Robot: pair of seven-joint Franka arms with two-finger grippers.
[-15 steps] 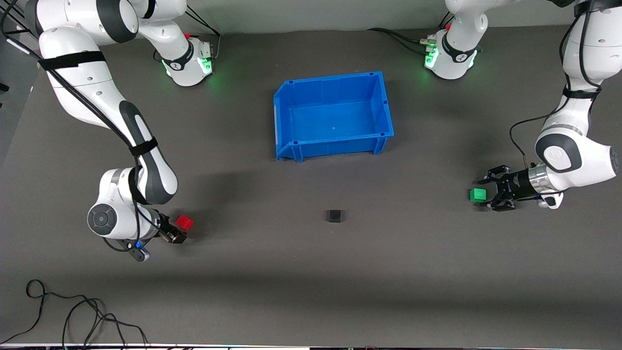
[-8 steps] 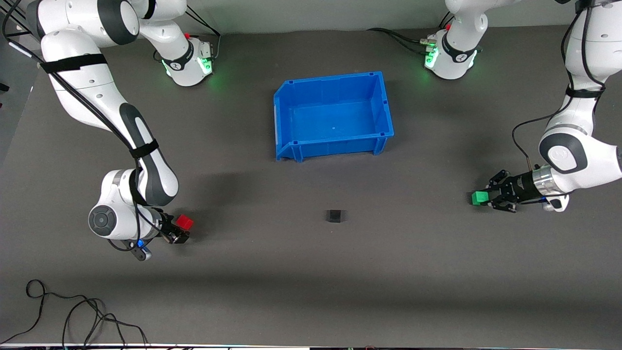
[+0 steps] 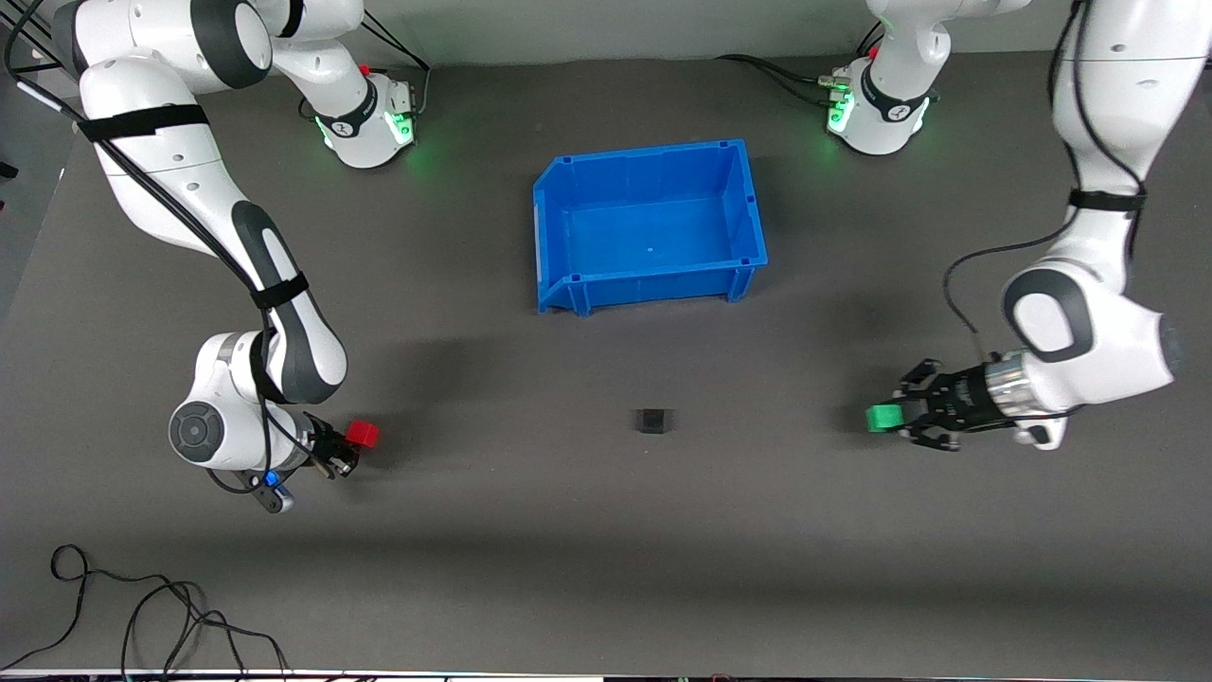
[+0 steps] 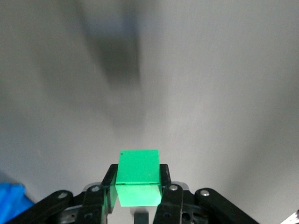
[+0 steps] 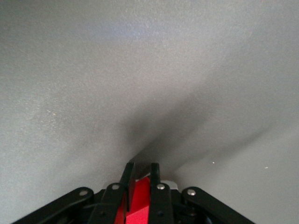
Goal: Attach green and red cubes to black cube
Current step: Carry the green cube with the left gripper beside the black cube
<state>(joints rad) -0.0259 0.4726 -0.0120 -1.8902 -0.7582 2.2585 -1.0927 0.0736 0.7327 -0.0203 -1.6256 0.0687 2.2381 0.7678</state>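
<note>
My left gripper [image 3: 898,418] clamps green [image 3: 883,418], my right gripper [image 3: 348,447] clamps red [image 3: 362,434]; black [image 3: 651,421] sits alone between, at three o'clock of red — nothing attached yet.

Even overhead light — soft shadows, blurry wrist views.

The left gripper [image 3: 895,417] is clamped on the green cube [image 3: 884,417], wrist tilted steeply down, fingers pointing toward the black cube [image 3: 651,421]. The right gripper [image 3: 352,445] is clamped on the red cube [image 3: 361,434], likewise pointing toward the black cube from the right arm's end of the table.
</note>
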